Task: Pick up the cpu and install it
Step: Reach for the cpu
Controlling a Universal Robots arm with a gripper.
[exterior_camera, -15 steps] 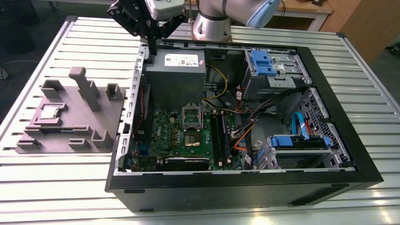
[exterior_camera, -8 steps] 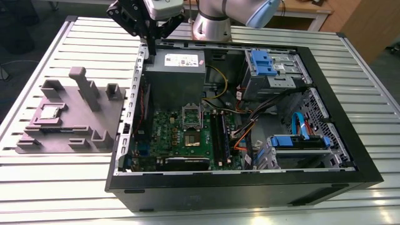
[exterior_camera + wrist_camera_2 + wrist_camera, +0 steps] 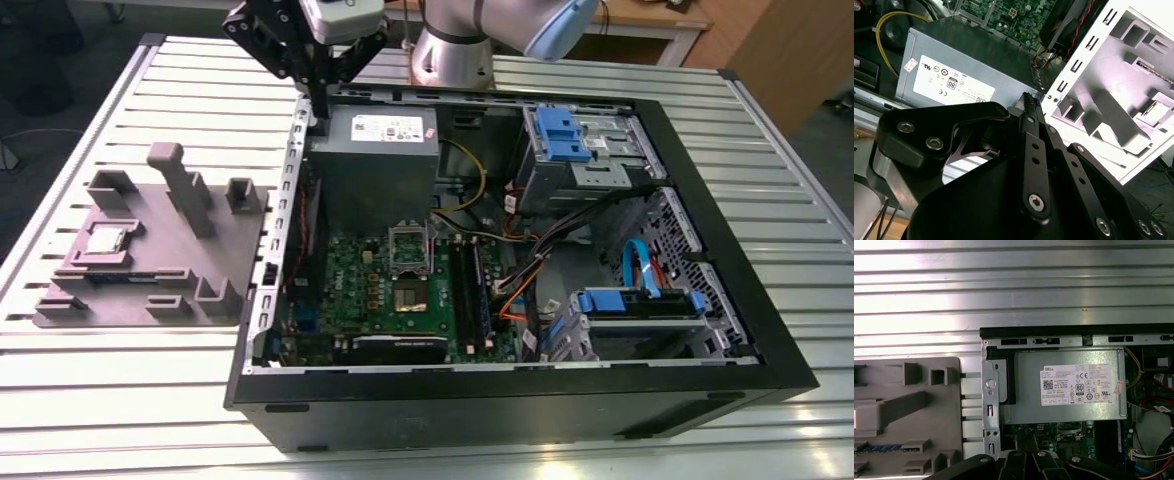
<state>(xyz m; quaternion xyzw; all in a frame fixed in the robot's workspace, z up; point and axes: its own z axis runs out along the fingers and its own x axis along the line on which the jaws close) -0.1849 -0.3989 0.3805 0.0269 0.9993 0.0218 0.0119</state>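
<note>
Hand point(image 3: 320, 92), pinched narrow and empty, hangs over the power supply point(image 3: 374, 170) at the computer case point(image 3: 534, 410) rim, while the cpu point(image 3: 107, 238) lies flat on the grey fixture point(image 3: 227, 262), off toward the exterior view's left.

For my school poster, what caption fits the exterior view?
Robot gripper hovers above the open computer case's edge; the cpu sits on the grey holder beside the case.

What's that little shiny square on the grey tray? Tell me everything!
The cpu is a small, flat, square chip with a silvery metal top and a thin pale rim. It lies flat in a pocket of the grey holder, at the exterior view's left of the computer case. Nothing grips it.
</note>
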